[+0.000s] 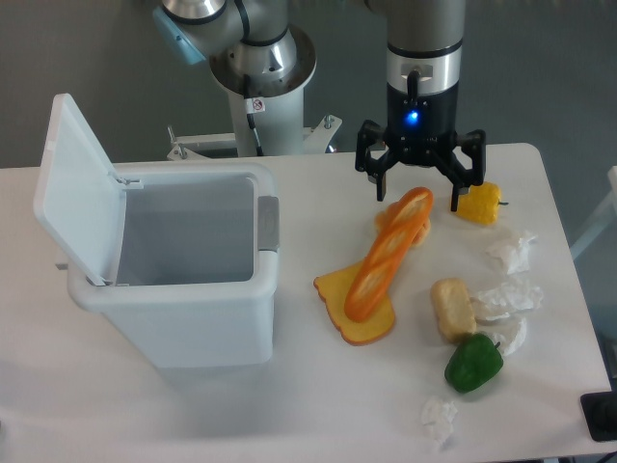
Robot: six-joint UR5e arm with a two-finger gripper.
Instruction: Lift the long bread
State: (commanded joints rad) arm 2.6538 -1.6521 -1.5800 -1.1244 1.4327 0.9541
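The long bread (pixel 386 256) is a slim orange baguette with paler slashes. It lies diagonally in the middle of the white table (pixel 318 405). Its near end rests on a flat orange-yellow bread slice (pixel 364 323), and its far end lies on another orange item (pixel 393 220). My gripper (pixel 417 190) hangs tilted over the far end of the loaf. Its black fingers (pixel 380 181) are spread wide, one on each side of that end, and I see no grip on the loaf.
A white bin (pixel 174 280) with its lid raised stands at the left. A yellow toy piece (pixel 479 204) sits right of the gripper. A pale tan roll (pixel 451 309), a green pepper (pixel 473 364) and crumpled white paper (pixel 511 253) lie at the right.
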